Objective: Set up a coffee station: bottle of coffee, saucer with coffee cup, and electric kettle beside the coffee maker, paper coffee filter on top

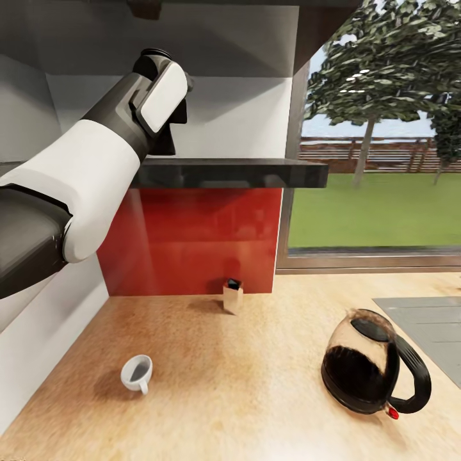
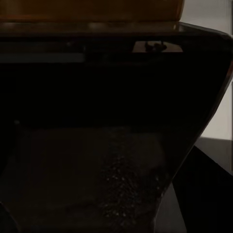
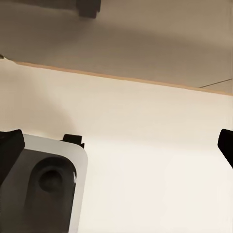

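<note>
Head view: on the light-wood worktop, a rounded glass electric kettle standing upright toward the right end, just short of the grey inset sink; black lid on top, black handle and small red switch turned toward the front right, dark contents filling the lower part of the glass. Toward the left front, a small white coffee cup, upright, handle pointing to the front edge, a dark hollow inside, contents impossible to tell. Well apart from each other, cup and kettle. At the back edge against the red wall panel, a small tan box with a dark top, upright. Above it, the dark grey kitchen shelf. Left arm raised from the left side up over that shelf, far above cup and kettle; left gripper hidden behind the wrist, spread or pressed together impossible to tell.

Left wrist view: very dark, a black surface close up, a tan strip above; no fingers distinguishable.

Right wrist view: pale surfaces with a thin tan line between; dark finger at one edge and another at the opposite edge, wide apart, nothing between them.
</note>
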Controlling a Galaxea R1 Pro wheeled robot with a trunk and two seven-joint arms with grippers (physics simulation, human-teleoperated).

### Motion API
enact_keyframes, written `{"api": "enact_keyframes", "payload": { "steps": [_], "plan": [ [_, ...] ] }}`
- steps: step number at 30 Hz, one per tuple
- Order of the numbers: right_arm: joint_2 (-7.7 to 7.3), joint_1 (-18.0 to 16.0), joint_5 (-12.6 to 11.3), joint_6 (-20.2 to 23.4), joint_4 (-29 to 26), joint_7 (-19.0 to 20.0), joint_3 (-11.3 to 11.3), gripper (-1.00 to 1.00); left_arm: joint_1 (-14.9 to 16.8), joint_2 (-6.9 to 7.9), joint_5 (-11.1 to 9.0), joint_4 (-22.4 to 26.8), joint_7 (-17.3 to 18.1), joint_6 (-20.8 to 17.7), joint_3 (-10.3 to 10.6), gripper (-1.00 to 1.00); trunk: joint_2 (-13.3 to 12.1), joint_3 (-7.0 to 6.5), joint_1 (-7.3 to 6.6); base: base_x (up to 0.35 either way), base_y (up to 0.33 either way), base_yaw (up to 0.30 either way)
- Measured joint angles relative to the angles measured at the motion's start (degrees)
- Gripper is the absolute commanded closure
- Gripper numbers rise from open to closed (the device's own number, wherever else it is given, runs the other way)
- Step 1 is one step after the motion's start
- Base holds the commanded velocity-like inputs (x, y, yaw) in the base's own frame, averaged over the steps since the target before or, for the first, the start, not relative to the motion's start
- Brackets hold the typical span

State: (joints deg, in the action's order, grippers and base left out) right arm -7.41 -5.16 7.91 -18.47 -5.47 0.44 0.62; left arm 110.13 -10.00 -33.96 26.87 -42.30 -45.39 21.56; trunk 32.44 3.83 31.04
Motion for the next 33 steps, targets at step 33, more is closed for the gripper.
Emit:
{"api": "enact_keyframes", "payload": {
  "steps": [33],
  "plan": [
    [0.04, 0.0, 0.0, 0.0, 0.0, 0.0, 0.0, -1.0, 0.0, 0.0, -0.1, 0.2, 0.0, 0.0, 0.0, 1.0, 0.0, 0.0, 0.01, -0.036, -0.095, -0.094]
  ]
}}
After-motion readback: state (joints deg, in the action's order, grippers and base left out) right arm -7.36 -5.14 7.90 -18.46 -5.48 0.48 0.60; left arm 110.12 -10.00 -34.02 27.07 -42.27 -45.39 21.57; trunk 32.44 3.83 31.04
